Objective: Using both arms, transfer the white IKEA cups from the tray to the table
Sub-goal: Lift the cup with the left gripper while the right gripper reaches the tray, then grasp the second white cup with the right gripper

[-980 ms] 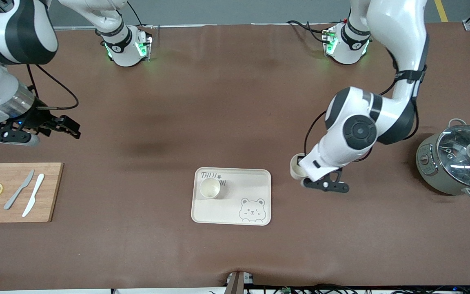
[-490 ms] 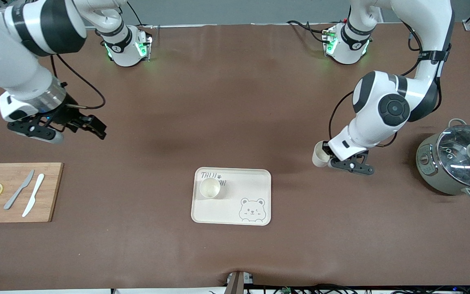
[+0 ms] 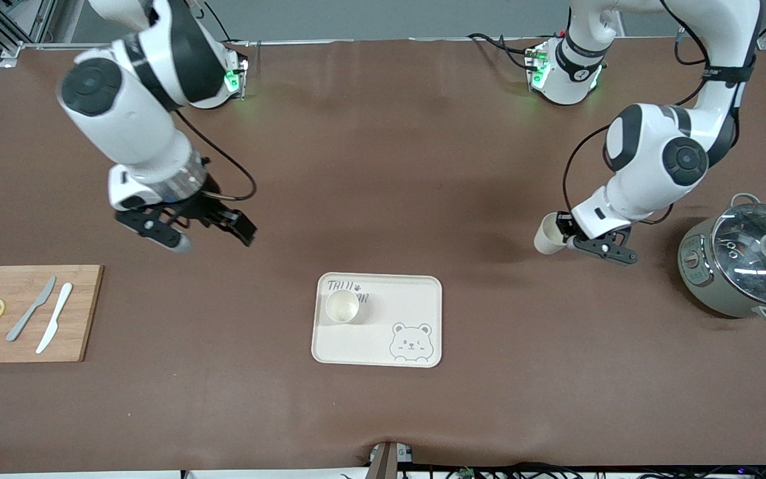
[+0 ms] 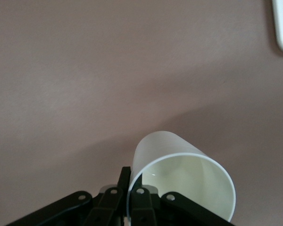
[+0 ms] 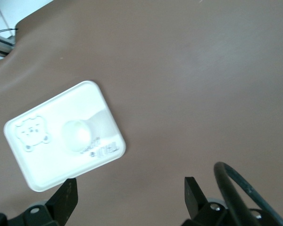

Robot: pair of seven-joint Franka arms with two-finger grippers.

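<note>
Cups sit apart — one white cup (image 3: 342, 307) stands upright on the bear tray (image 3: 378, 320), in the corner farthest from the front camera toward the right arm's end. The other cup (image 3: 547, 234) is tilted in the left end effector (image 3: 566, 234), fingers clamped on its rim, up over bare worktop (image 3: 383, 166) between the tray and the pot (image 3: 746, 258). The right end effector (image 3: 213, 233) hangs with fingers spread wide — holding nothing — over worktop between the cutting board (image 3: 24, 313) and the tray.

Matt brown table cover (image 3: 383, 166), wood board (image 3: 24, 313), glossy glass-lidded metal pot (image 3: 745, 259)
</note>
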